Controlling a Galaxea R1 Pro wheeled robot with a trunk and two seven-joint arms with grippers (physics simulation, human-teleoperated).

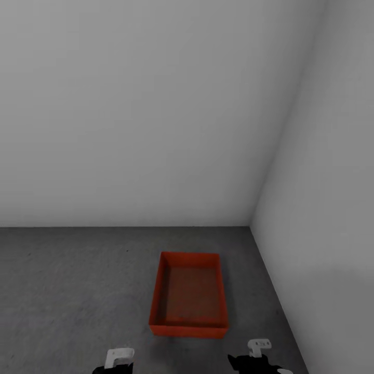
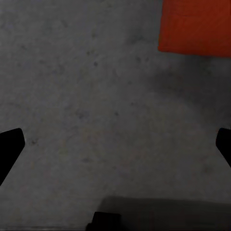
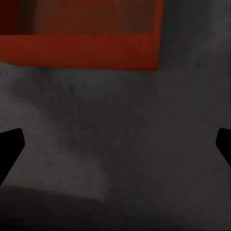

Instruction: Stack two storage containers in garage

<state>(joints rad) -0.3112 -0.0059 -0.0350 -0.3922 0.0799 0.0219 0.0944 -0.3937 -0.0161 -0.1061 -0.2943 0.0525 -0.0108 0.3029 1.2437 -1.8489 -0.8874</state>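
One orange-red storage container (image 1: 188, 329) sits open-topped and empty on the dark grey concrete floor (image 1: 78, 291) of the garage, close to the corner. Parts of both arms show at the bottom edge of the head view, just short of the container's near wall. In the left wrist view my left gripper (image 2: 115, 149) is open over bare floor, with a corner of the container (image 2: 195, 26) off to one side ahead. My right gripper (image 3: 115, 149) is also open, nothing between its fingers, and the container's near wall (image 3: 82, 50) lies ahead of it.
A plain pale grey back wall (image 1: 130, 130) stands behind the container. A side wall (image 1: 327, 234) meets it at the corner on the right, a short way from the container. Open concrete stretches to the left.
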